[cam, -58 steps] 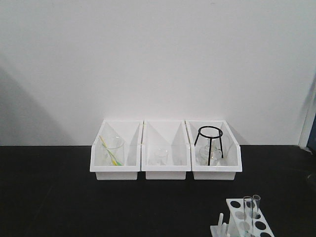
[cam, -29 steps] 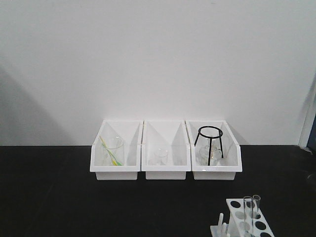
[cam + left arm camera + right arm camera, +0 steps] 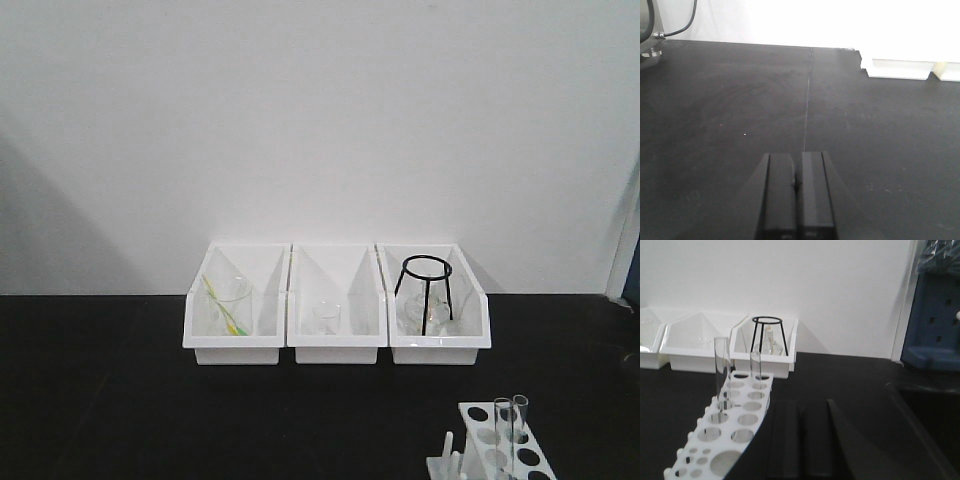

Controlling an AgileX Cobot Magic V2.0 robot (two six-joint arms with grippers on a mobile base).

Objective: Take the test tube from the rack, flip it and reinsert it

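A: Comparing this moment with the earlier front views, we find nothing moved: the rack, both tubes and the three white bins sit where they did.

B: We agree. Our left gripper hangs low over the bare black table, its two dark fingers pressed together with nothing between them. Our right gripper also shows its fingers closed side by side, empty, with the rack just to its left.

A: From that right gripper, the test tube stands upright ahead and to the left, seated in a hole of the rack's top plate. We see slim, clear glass rising well above the plate. The second tube stands upright one hole over, nearer the gripper's line.

B: Beyond both, farther ahead of the right gripper, a black wire tripod sits in the nearest bin. Pegs line the rack's left edge.
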